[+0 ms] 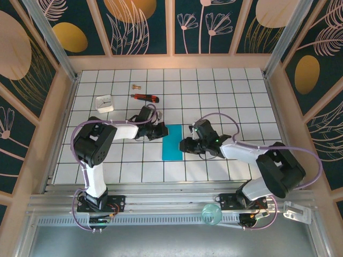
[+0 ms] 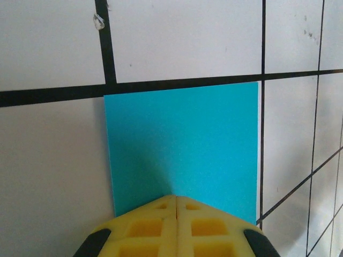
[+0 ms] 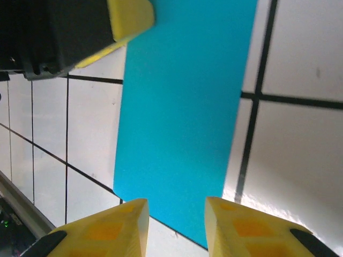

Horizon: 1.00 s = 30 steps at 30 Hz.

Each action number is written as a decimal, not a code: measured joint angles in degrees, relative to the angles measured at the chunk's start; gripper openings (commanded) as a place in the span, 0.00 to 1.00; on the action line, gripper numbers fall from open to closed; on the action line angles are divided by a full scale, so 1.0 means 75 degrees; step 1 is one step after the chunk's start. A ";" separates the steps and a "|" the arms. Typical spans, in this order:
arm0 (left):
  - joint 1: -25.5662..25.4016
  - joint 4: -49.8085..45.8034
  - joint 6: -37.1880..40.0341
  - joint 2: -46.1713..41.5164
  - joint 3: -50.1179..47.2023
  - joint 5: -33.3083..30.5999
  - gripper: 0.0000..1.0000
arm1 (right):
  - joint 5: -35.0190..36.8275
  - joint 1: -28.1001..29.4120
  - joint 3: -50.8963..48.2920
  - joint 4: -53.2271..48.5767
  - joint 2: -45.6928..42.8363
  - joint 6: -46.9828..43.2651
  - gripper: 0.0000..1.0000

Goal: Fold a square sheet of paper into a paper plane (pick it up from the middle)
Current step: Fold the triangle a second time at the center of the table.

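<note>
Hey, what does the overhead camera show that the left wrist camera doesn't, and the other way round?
Overhead adds: the knife, the white block, and the right hand beside the blue paper. Left wrist adds: a close look at the left hand, its yellow fingers shut together at the paper's near edge. Shared: the blue paper lying flat on the tiled table, with the left hand at it.

left tool (image 2: 176, 206) closed tight, right tool (image 3: 177, 211) parted, both pointing toward each other
</note>
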 measured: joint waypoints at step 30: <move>0.0050 0.0781 -0.0213 -0.0023 -0.0391 0.0146 0.00 | -0.0201 0.0414 -0.0816 0.0758 0.0326 0.1588 0.37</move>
